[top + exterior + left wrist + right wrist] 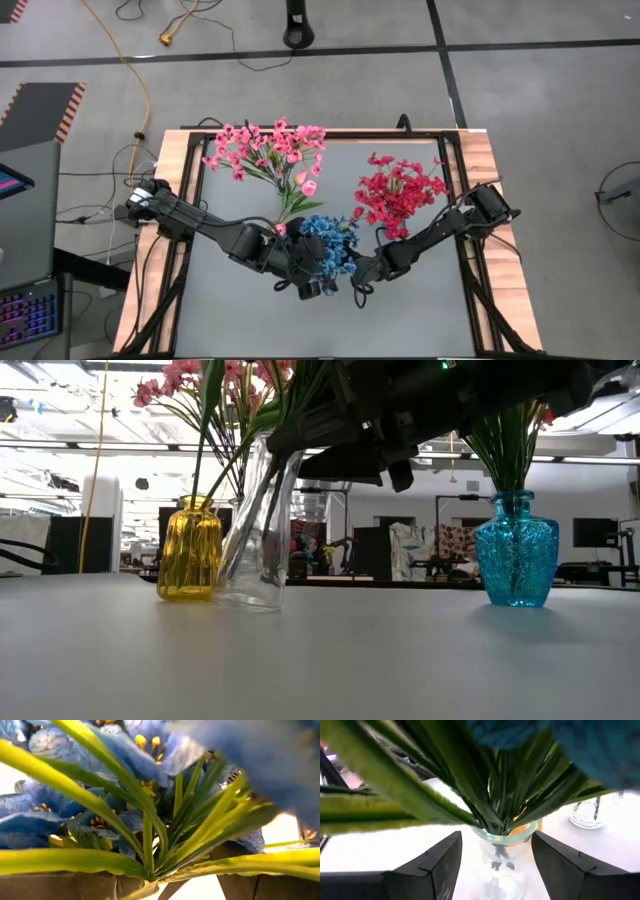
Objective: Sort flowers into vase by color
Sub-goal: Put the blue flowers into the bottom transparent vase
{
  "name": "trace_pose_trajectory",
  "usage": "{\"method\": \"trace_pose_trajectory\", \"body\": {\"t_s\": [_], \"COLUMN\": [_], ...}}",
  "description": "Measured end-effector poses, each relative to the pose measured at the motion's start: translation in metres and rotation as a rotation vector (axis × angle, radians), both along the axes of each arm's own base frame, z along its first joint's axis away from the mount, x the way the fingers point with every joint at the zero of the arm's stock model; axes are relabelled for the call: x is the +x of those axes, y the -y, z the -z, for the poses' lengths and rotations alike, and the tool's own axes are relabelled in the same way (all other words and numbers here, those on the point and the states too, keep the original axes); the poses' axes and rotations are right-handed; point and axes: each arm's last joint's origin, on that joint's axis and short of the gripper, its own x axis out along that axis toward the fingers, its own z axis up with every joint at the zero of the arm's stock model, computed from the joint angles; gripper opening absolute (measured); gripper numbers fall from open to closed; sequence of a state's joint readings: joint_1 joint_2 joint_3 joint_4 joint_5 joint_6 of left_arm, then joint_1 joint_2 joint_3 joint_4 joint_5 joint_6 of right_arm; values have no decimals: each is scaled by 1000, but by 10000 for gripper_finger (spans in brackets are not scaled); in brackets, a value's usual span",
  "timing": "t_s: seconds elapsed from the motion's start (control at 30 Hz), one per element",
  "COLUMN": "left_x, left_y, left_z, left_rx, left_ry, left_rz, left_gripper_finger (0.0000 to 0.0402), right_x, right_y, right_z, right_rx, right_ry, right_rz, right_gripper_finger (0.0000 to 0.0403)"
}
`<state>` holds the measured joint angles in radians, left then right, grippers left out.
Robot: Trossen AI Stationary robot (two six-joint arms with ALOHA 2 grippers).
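Above the table (400,320), blue flowers (325,240) sit between both grippers' fingers.

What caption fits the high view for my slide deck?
Both grippers meet at the blue flowers, with light pink flowers and red-pink flowers already bunched behind.

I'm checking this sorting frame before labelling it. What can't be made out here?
- High view: blue flowers cover the left end effector and the clear vase's mouth.
- Left wrist view: leaves and blue flowers fill it; fingers only partly visible.
- Low view: arms hide the clear vase top and blossoms.
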<state>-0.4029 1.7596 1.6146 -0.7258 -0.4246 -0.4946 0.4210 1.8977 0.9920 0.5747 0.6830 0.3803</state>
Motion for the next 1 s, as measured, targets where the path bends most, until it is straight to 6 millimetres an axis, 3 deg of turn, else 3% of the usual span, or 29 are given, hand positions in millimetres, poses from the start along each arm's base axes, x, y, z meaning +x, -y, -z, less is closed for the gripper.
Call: {"method": "trace_pose_trajectory", "body": {"t_s": [0.5,1.0], "left_x": [-26,-37], "left_y": [25,31], "left_z": [-5,-2], "left_rx": [150,157], "left_ry": [49,55], "left_rz": [-121,-226], "left_gripper_finger": [206,206], "right_x": [0,-2], "right_y": [-2,-6], "right_z": [-1,-1], "right_rx": [-64,-65], "right_ry": [-12,-12], "right_rz": [-26,-39], "right_gripper_finger": [266,266]}}
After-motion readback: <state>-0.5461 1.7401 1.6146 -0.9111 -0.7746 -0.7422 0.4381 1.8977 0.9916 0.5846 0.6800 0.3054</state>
